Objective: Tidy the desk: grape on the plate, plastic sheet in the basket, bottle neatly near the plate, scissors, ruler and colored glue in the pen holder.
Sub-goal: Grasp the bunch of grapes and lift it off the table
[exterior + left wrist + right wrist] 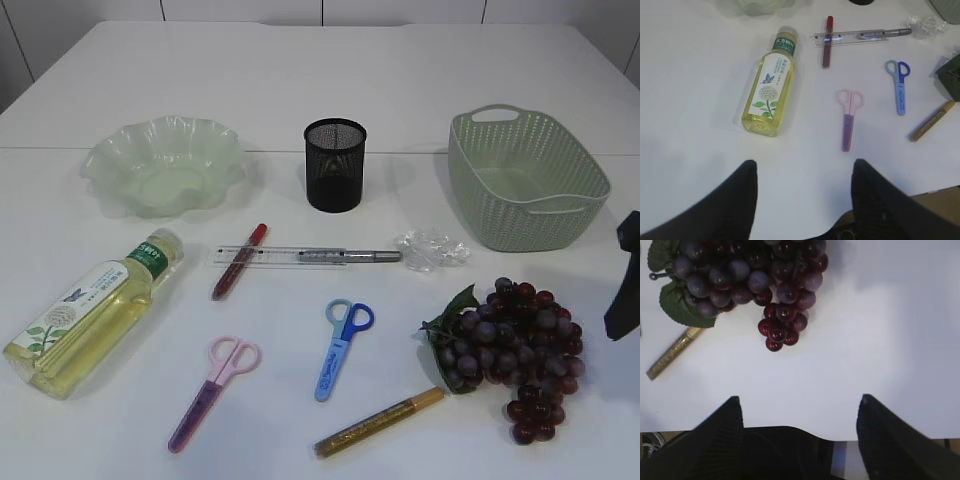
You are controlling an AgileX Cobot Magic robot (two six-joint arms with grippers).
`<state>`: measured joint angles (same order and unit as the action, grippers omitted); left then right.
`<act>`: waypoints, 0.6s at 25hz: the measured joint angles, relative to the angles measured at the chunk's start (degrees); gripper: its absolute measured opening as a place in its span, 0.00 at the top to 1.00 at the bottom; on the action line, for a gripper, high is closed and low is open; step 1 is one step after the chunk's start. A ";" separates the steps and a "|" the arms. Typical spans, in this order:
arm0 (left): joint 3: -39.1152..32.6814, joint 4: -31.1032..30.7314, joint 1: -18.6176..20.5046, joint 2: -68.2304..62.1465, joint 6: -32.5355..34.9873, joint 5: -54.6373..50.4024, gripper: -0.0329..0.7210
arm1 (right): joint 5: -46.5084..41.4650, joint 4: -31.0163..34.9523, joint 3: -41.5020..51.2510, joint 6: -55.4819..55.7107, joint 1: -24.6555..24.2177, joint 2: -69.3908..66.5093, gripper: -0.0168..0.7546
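- Starting closest to the camera: the gold glue pen (380, 422) lies at about 6 o'clock on the table (300, 90), slanted, with its yellow end pointing up toward the grapes (515, 345).
- Grapes sit at roughly 4 o'clock, leaves on their left side, a small red cluster hanging off the bottom. Not on the plate yet.
- Pink scissors (212, 390) are at 7 o'clock, blue scissors (340, 345) just right of them near the middle, both closed and flat.
- Bottle (95, 312) of yellow drink lies on its side at 8 o'clock, cap pointing up toward the plate (165, 165).
- Middle row: clear ruler (280, 256) lying flat, a red glue pen (240, 260) crossing under its left end, a silver pen (350, 256) lying along it on the right.
- Crumpled plastic sheet (432, 248) is just right of that pen's tip, at about 2 o'clock, near the basket (525, 175) but outside it.
- Far row: green wavy plate at 10 o'clock, black mesh pen holder (335, 165) at 12, green basket at 1–2 o'clock.
- Left gripper (802, 172) hangs over bare table, jaws part open, nothing between them; bottle and pink scissors are ahead of it.
- Right gripper (800, 407) is spread wide and holding nothing, with the grapes ahead of it at 11 o'clock in its own camera.
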<state>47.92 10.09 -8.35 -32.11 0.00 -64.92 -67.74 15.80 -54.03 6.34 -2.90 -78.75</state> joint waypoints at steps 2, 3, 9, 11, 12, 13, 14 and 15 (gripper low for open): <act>0.00 0.00 0.00 0.00 0.00 0.12 0.38 | 2.01 1.18 -0.09 -0.11 0.22 -1.50 0.27; 0.00 0.08 0.00 0.00 0.00 0.21 0.38 | 2.67 1.42 -0.09 -0.11 0.22 -2.06 0.27; 0.00 0.24 0.00 0.00 -0.77 0.34 0.38 | 8.26 1.55 -0.09 -0.24 0.62 -4.72 0.28; 0.00 0.56 0.00 0.00 -0.91 0.34 0.38 | 10.12 1.14 -0.09 -0.24 1.94 -6.27 0.28; 0.00 0.70 0.00 0.00 -0.95 0.34 0.38 | 11.01 0.53 -0.09 0.09 3.06 -7.04 0.29; 0.00 0.83 0.00 0.00 -0.95 0.34 0.38 | 11.70 -0.38 -0.09 0.96 4.27 -8.04 0.29; 0.00 0.83 0.00 0.00 -0.95 0.34 0.38 | 12.14 -1.41 -0.09 2.08 5.18 -9.08 0.29; 0.00 0.83 0.00 0.00 -1.04 0.34 0.38 | 12.41 -2.61 -0.09 3.14 6.02 -9.97 0.29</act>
<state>47.92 10.92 -8.35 -32.11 -1.04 -64.58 -55.34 13.20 -54.12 9.48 3.12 -88.71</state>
